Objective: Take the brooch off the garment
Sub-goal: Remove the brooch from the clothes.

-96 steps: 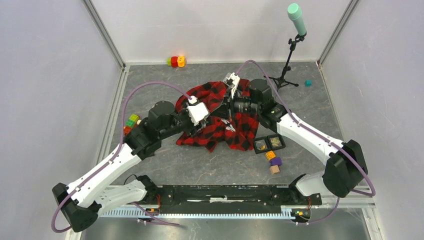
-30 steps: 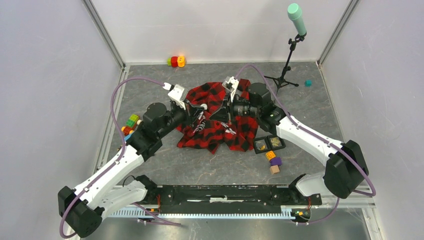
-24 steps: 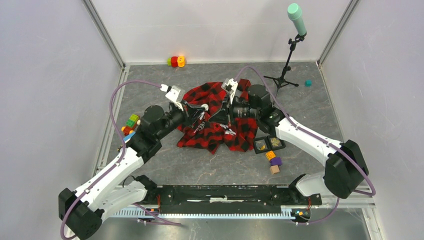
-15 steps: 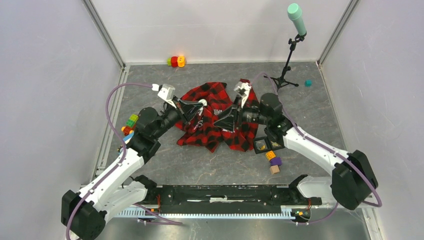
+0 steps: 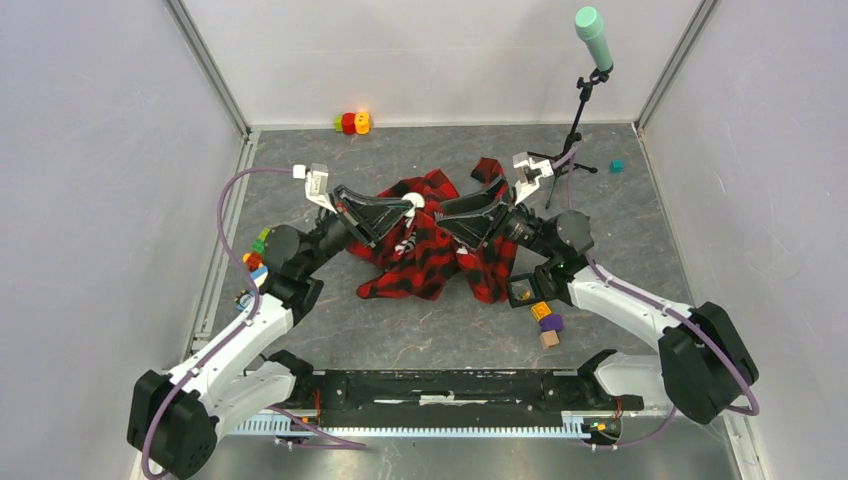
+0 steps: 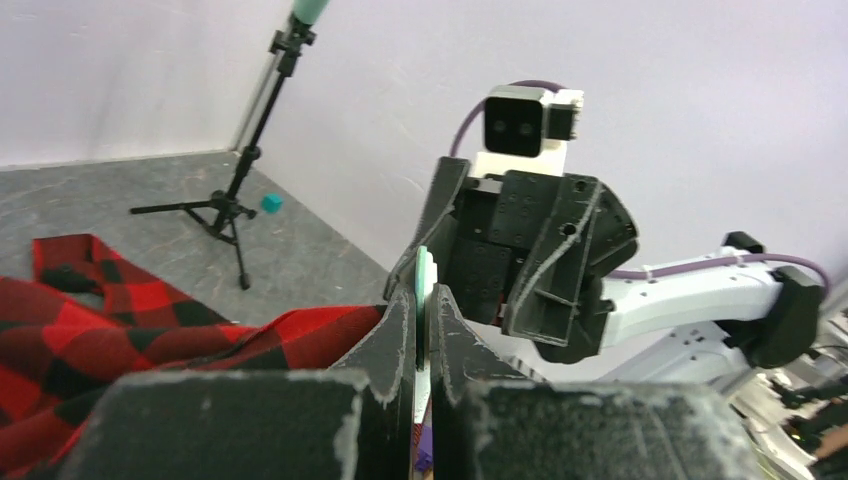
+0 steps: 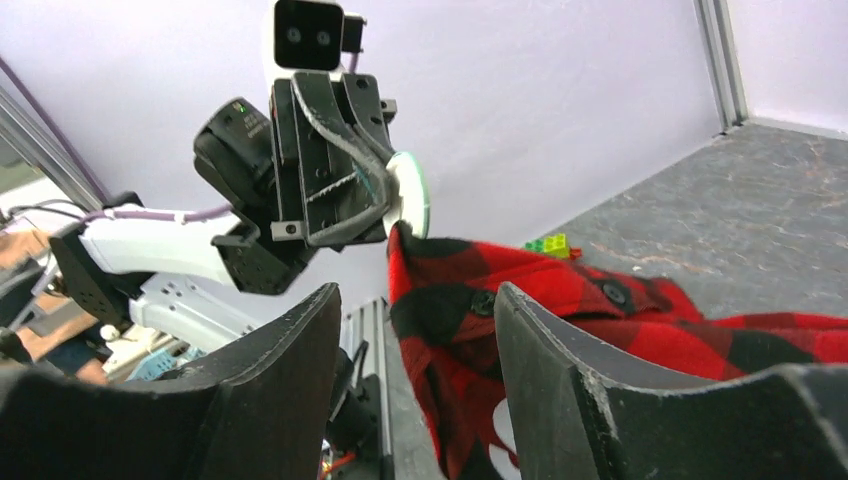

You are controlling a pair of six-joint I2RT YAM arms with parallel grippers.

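Red and black checked shirt (image 5: 430, 262), bunched up in the middle of the grey table (image 5: 400, 330). Bits of white showing on the cloth. One corner pulled up off the table, right up to a small round brooch (image 5: 414, 202), white with a pale green edge.

Brooch pinched between the two fingers of the left gripper (image 5: 404, 208), up in the air above the left side of the shirt. Fingers squeezed tight, with only the thin disc between them. From the right wrist, red cloth touching the bottom edge of the brooch and hanging down from there, with dark buttons (image 7: 612, 292) on it. Cannot tell if pinned on or only touching.

Right gripper (image 5: 452, 222) facing the left one from the other side, near but not touching. Fingers spread wide apart, holding nothing. Shirt below and between the two grippers.

Black stand (image 5: 578, 100) with a pale green top at the back right, on three thin legs. Small teal cube (image 5: 617, 166) just to the right of it. Green, red and orange blocks (image 5: 350, 122) by the back wall. More toy blocks (image 5: 262, 243) at the left, near the left arm. Two little black trays (image 5: 535, 288) just beside the right edge of the shirt, with something yellowish inside. Orange, purple and tan cubes (image 5: 548, 323) in a short row next to the trays, nearer the arms.
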